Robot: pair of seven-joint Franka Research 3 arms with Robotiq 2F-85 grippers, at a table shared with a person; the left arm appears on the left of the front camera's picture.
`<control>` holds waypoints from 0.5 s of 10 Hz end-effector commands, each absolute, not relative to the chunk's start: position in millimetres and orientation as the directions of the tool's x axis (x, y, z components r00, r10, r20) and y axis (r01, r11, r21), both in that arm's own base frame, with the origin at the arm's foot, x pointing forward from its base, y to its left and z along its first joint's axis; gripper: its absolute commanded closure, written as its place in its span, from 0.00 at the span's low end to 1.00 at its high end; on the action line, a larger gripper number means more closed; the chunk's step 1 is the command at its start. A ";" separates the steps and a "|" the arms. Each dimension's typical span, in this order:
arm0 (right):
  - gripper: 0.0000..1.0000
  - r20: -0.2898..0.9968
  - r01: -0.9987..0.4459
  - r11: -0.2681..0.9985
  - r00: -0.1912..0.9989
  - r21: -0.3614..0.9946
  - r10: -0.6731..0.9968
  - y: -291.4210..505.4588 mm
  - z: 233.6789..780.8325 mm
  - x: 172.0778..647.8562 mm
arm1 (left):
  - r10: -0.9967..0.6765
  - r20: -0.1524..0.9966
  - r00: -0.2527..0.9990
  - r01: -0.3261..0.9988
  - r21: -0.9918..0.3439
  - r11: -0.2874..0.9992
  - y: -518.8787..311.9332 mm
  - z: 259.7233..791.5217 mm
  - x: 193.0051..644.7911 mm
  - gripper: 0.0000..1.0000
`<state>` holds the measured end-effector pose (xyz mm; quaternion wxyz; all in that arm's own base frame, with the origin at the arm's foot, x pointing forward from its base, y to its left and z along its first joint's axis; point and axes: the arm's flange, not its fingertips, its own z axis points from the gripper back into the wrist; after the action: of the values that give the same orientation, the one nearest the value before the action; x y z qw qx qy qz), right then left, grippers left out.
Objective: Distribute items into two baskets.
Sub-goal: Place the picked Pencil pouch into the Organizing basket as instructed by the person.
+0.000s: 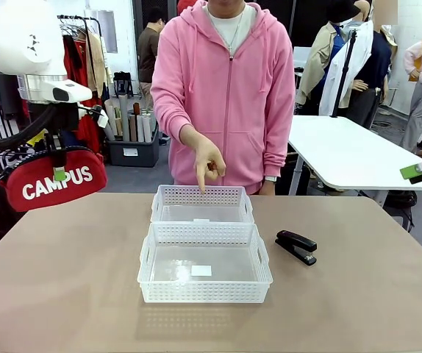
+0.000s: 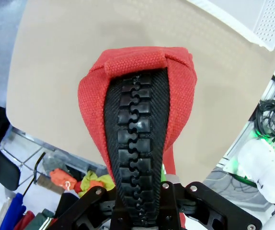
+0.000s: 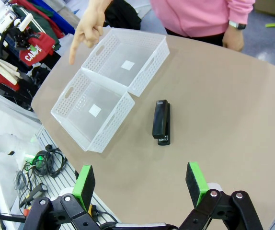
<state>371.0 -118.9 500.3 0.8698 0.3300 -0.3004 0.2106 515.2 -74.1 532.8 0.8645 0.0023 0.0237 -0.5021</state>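
Clamped shut in left gripper (image 1: 59, 168): red CAMPUS pouch (image 1: 53, 185), pinched at its black zipper edge. Hangs in the air over far-left edge of table (image 1: 64, 294), clear of the surface.

Right gripper (image 3: 140, 184) wide open, green pads well apart, raised above table's right side.

Flat on table just right of larger basket (image 1: 205, 293), not touching it: black stapler (image 1: 296, 246).

Directly behind larger basket, wall to wall: smaller basket (image 1: 200, 195). White label on floor of each.

Above smaller basket's far rim: person's hand (image 1: 209, 163), index finger pointing down.
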 end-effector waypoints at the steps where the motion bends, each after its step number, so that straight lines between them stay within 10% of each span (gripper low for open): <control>1: 0.00 0.677 -0.575 0.684 0.718 0.449 0.160 -118.8 500.6 372.5 | -0.866 -0.045 0.498 0.866 -0.019 0.499 -71.6 535.2 513.8 1.00; 5: 0.00 0.677 -0.575 0.684 0.718 0.449 0.160 -118.8 500.6 372.5 | -0.866 -0.045 0.498 0.866 -0.019 0.499 -71.6 535.2 513.8 1.00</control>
<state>371.0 -118.9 500.3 0.8698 0.3300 -0.3004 0.2106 515.2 -74.1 532.9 0.8645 0.0023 0.0237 -0.5021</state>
